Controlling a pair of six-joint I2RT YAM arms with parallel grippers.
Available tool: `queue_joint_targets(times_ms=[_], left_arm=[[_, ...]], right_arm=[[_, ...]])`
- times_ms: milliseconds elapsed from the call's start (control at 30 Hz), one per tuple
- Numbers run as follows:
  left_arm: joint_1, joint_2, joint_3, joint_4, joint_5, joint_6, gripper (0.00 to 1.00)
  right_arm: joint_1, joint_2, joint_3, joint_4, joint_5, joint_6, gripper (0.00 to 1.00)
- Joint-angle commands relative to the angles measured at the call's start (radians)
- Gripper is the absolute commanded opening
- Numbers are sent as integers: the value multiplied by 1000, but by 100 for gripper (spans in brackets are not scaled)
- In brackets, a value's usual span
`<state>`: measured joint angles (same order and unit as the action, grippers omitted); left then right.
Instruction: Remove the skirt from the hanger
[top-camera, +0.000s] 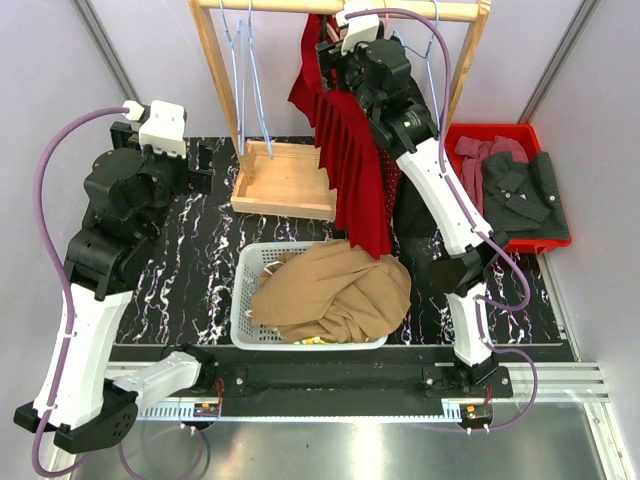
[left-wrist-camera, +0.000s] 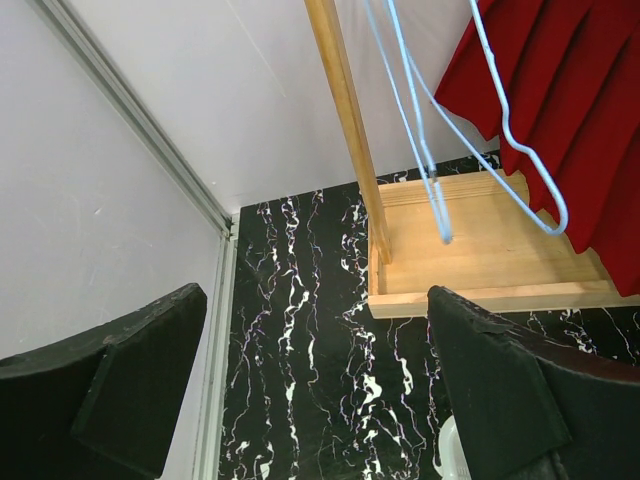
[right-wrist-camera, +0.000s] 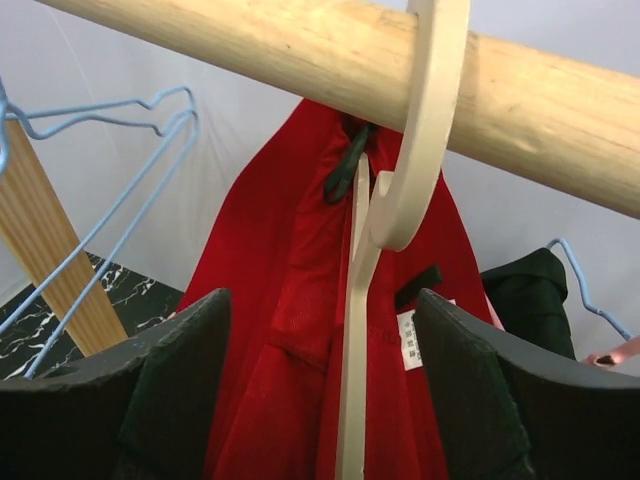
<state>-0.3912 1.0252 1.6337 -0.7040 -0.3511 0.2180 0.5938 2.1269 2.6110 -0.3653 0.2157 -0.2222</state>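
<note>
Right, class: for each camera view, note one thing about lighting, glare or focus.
Top external: even, soft light, sharp throughout, with a bright sheen on the metal plate at the near edge. Left wrist: the marble table is crisp, the left fingers dark and featureless. Right wrist: the wooden rail is well lit, the right fingers underexposed and soft.

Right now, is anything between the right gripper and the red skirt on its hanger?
Nothing visible. The right gripper is open, its fingers flanking the cream hanger just under the wooden rod, with the red skirt directly behind. The blue wire hangers hang off to both sides.
</note>
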Motion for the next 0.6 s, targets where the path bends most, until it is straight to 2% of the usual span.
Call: queue_joint_targets(times_ms=[0,33,133,167,267,367,567], left_arm=[[-3,-8,18,44,8,-8,99],[-3,-10,18,44,8,-9,99],[-3,-11,18,44,8,-8,99],[-3,-11,20,44,8,-11,99],[-5,-13,23,44,12,-11,99],[-5,-13,20,43,12,-6,99],[-3,-20,5,43,9,-6,99]], right_arm=[[-5,-32,-19,31,-15,26,76],[-5,-30,-22,29,-16,35,67],[-5,-15,-19,26,-30,76,47],[-5,-4,-13,23,-33,83,34],[-5,17,30,19,-42,110,10],[-5,22,78,25,-58,119,0],[-6,-11,153,132,-104,110,0]])
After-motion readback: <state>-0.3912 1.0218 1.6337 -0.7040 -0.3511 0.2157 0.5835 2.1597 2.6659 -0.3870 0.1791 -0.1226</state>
